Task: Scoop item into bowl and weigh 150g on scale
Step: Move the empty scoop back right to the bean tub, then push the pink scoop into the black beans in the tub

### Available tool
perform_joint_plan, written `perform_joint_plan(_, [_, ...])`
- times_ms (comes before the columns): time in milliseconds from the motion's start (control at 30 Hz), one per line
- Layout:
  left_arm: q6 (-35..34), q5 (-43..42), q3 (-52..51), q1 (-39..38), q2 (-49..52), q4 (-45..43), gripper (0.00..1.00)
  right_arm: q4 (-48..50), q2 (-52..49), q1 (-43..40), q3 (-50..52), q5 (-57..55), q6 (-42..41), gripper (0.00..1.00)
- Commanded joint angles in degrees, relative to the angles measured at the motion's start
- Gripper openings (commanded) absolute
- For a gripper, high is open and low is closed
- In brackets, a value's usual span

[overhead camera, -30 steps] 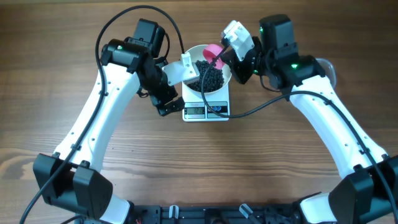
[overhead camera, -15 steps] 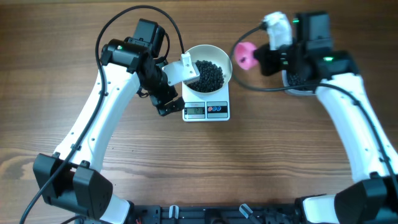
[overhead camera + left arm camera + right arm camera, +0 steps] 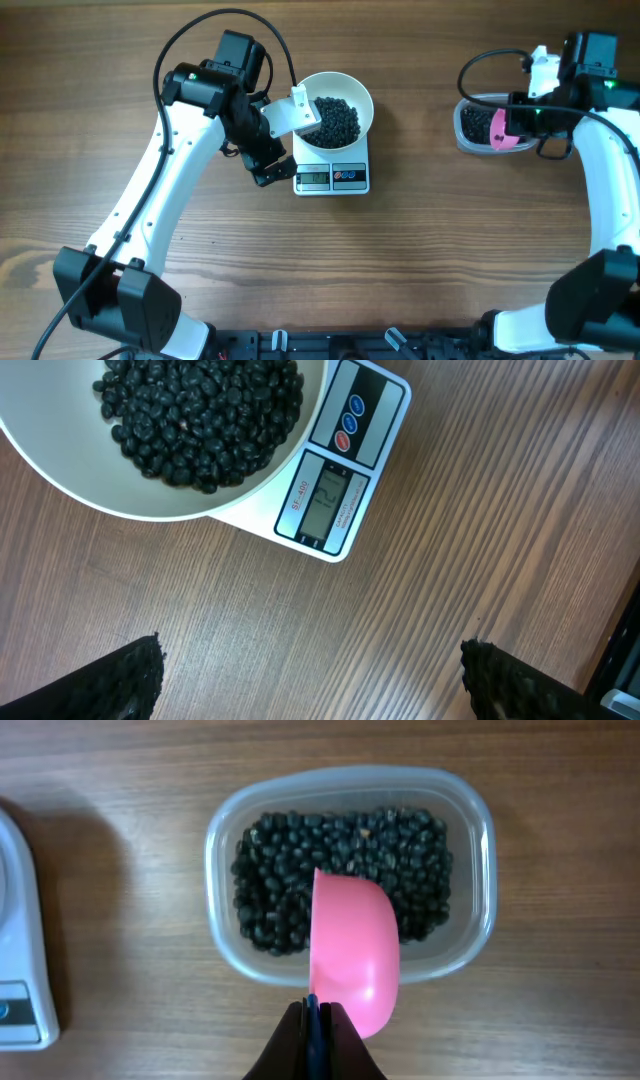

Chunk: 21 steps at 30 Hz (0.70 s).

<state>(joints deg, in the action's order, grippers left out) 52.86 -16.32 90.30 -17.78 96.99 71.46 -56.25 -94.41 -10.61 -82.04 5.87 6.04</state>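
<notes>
A good heap of black beans (image 3: 200,410) is already seen in the bowl (image 3: 364,97), which is set on the scale (image 3: 332,178). Both lie just ahead of the left pincer (image 3: 315,685), the display being slightly to the right of its line. The left pincer's jaws are spread wide apart and nothing is held between them; only bare desk (image 3: 400,270) is seen there. The bowl is not touched by them.

The digits on the display are too faint to be read with confidence, so it cannot be told how near the target weight has been brought.

The right pincer (image 3: 312,1020) is closed tight on the handle of the pink scoop (image 3: 352,955). The scoop is held out in front of its tips, over the near rim of the clear tub (image 3: 215,850), where a further supply of beans is kept. The hollow of the scoop is turned away from the wrist camera, so a load cannot be confirmed. The scale is well apart from this pincer, off to its left.

The work is judged to be partly done: beans have been delivered, another scoop appears to be in preparation, and the final trimming to the exact weight is left.
</notes>
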Motion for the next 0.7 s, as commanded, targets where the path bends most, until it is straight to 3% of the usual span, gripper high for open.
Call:
perform_joint_plan(0, [0.7, -0.1, -0.4, 0.3, 0.7, -0.1, 1.0, -0.3, -2.5, 0.0, -0.7, -1.6, 0.0, 0.04])
perform_joint_plan(667, [0.7, -0.1, -0.4, 0.3, 0.7, -0.1, 1.0, 0.0, -5.0, 0.0, -0.7, -1.4, -0.1, 0.05])
